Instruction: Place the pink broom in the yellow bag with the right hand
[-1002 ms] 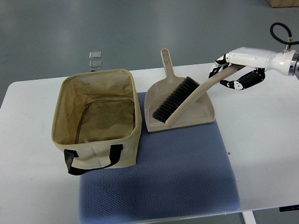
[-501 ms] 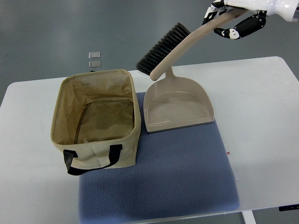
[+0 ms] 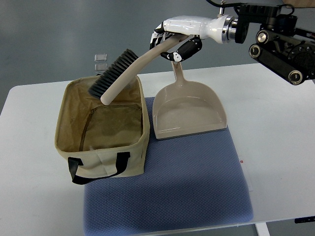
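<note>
My right hand [image 3: 172,45] is shut on the handle of the beige broom [image 3: 129,73], holding it in the air. The broom slants down to the left, and its dark bristle head [image 3: 112,72] hangs over the back right corner of the open tan fabric bag [image 3: 101,147]. The bag stands on the left of the blue mat [image 3: 187,182], black handle toward me, nothing visible inside. My right arm comes in from the top right. No left arm shows.
A beige dustpan [image 3: 189,108] lies on the mat right of the bag, its handle pointing away, just below my hand. Two small clear squares [image 3: 100,61] lie behind the bag. The white table [image 3: 275,128] extends right.
My right hand has lifted the broom out of the dustpan and carried it left, from above the dustpan to over the bag's back corner. The dustpan stays in place.
</note>
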Motion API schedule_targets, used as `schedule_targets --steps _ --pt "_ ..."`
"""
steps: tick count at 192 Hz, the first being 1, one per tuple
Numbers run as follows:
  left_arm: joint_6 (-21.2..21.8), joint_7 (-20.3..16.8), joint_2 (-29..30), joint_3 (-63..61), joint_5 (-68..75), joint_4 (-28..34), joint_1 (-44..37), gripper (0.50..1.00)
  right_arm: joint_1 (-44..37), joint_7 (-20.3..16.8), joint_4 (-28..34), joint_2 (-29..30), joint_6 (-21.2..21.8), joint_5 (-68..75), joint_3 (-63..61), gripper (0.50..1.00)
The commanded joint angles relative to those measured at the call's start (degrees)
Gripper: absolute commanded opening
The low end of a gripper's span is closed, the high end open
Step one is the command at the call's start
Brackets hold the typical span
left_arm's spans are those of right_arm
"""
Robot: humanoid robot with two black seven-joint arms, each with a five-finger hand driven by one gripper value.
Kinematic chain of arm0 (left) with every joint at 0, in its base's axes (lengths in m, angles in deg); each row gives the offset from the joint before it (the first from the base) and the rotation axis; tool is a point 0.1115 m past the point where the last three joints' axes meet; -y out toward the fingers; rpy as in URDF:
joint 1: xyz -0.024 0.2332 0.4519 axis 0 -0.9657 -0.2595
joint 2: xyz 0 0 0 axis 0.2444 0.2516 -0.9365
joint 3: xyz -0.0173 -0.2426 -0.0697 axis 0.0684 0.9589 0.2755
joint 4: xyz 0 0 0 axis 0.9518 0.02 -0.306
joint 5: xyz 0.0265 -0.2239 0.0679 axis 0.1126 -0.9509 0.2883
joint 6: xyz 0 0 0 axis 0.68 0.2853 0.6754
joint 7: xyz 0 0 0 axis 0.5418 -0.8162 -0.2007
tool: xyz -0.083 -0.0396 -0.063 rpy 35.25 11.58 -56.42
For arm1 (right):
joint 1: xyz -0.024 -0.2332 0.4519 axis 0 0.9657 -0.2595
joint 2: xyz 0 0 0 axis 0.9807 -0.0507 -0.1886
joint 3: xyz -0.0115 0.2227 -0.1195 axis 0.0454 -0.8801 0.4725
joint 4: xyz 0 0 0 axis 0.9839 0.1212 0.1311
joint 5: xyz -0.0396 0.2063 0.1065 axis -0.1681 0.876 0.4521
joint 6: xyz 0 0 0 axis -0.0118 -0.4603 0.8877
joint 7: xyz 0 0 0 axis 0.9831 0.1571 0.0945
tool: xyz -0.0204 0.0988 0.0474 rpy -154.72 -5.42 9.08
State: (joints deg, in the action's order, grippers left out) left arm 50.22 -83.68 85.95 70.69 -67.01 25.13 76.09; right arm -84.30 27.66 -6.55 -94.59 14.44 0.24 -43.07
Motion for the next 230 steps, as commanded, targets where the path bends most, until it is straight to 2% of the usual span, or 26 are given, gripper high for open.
schedule_targets --steps 1,40,87,108,112,113,115,122,128,179,194,230 --pt "0.0 0.0 0.0 0.01 0.0 0.0 -0.06 1.0 0.61 -0.27 -0.53 3.09 -1.51 -1.82 1.58 0.5" --pt "0.0 0.0 0.0 0.0 0.0 0.0 0.03 1.0 2.02 -1.33 -0.79 7.31 -6.08 -4.28 6.59 0.5" --pt "0.0 0.0 0.0 0.01 0.0 0.0 -0.06 1.0 4.04 -1.42 -0.7 9.68 -8.36 -6.04 8.09 0.5" --pt "0.0 0.0 0.0 0.01 0.0 0.0 -0.06 1.0 4.04 -1.42 -0.7 9.59 -8.98 -5.86 7.91 0.603" --pt "0.0 0.0 0.0 0.01 0.0 0.0 -0.06 1.0 4.04 -1.42 -0.7 9.59 -9.07 -5.86 7.91 0.637" --pt "0.0 0.0 0.0 0.01 0.0 0.0 0.03 1.0 4.04 -1.42 -0.7 9.5 -9.15 -5.78 7.91 0.66" --pt "0.0 0.0 0.0 0.01 0.0 0.0 0.03 1.0 4.04 -1.42 -0.7 9.5 -9.15 -5.77 7.91 0.66" --pt "0.0 0.0 0.0 0.01 0.0 0.0 -0.06 1.0 4.04 -1.33 -0.7 9.5 -9.5 -5.69 7.74 0.739" --pt "0.0 0.0 0.0 0.01 0.0 0.0 -0.06 1.0 4.04 -1.42 -0.7 9.5 -9.86 -5.6 7.65 0.768" --pt "0.0 0.0 0.0 0.01 0.0 0.0 0.03 1.0 4.04 -1.33 -0.7 9.15 -10.3 -5.07 7.21 0.793" --pt "0.0 0.0 0.0 0.01 0.0 0.0 -0.06 1.0 4.04 -1.33 -0.7 8.98 -10.39 -4.98 7.03 0.823" --pt "0.0 0.0 0.0 0.01 0.0 0.0 -0.06 1.0 4.04 -1.24 -0.7 8.36 -12.76 -3.49 6.24 0.858"
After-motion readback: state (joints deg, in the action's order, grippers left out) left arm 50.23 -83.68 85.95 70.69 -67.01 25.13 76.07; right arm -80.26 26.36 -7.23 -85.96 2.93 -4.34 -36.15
